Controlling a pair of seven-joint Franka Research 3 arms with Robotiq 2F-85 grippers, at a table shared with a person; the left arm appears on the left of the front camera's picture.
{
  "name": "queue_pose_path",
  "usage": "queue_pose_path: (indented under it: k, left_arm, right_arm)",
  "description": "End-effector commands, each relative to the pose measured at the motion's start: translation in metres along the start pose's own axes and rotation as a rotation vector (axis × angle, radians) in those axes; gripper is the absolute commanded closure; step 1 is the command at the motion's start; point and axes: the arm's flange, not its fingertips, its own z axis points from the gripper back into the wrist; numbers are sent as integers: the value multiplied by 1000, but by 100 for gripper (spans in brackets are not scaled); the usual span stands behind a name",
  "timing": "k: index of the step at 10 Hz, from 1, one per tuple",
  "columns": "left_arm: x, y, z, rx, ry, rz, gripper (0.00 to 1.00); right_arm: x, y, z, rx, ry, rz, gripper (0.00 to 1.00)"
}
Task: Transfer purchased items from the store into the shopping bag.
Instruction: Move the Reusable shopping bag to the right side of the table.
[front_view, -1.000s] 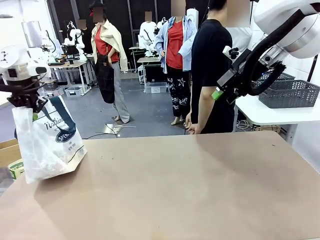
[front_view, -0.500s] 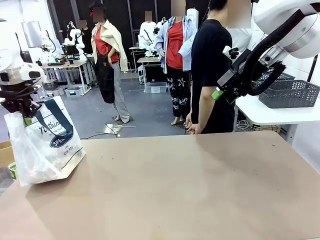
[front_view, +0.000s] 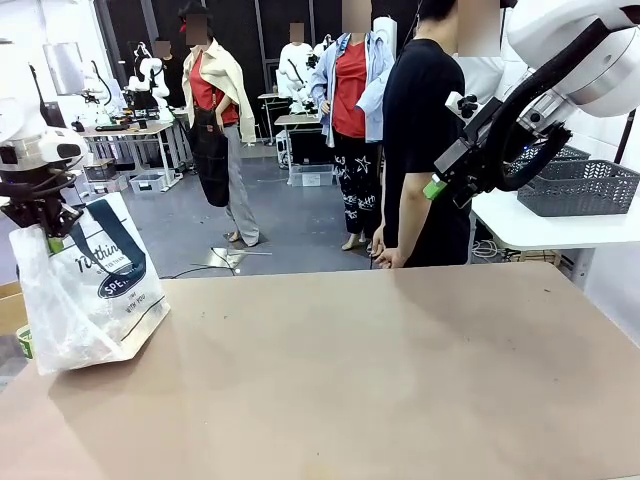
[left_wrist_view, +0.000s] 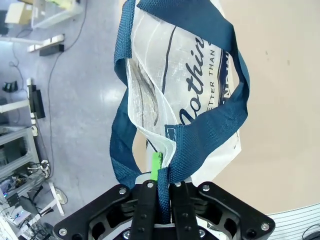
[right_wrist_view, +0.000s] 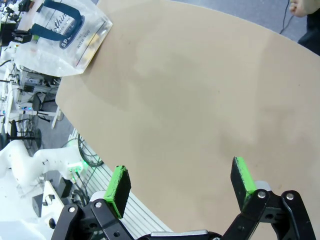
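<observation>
Shopping bag (front_view: 90, 290): left table (front_view: 380, 380) edge, navy strap clenched by left gripper (left_wrist_view: 161, 181). Right gripper (right_wrist_view: 182, 187): fingers spread, empty, raised. Grey basket (front_view: 580, 187): white side table. Person (front_view: 425, 150) beyond.

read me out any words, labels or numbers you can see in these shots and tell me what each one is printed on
"othin": large navy script, cut off at both ends, on the translucent white plastic shopping bag with navy strap handles.
"ETTER THAN": small navy capitals beside the script on the same bag.
"SPE": white letters, partly cut off, in the bag's navy oval print.
Smaller lines under the oval: too small to read.
</observation>
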Motion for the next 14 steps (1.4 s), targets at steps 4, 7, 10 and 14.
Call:
queue_pose_path:
  k: [4,7,10,14]
  left_arm:
    - [2,4,3,7,25,-27,31]
    - [6,6,16,11,20,-30,0]
    - [7,9,29,14,16,-24,0]
    - [8,11,41,11,-6,-4,0]
  right_arm:
    - [3,1,0,1,-2,-19,0]
    - [3,1,0,1,-2,-19,0]
    - [3,1,0,1,-2,-19,0]
    - [3,1,0,1,-2,-19,0]
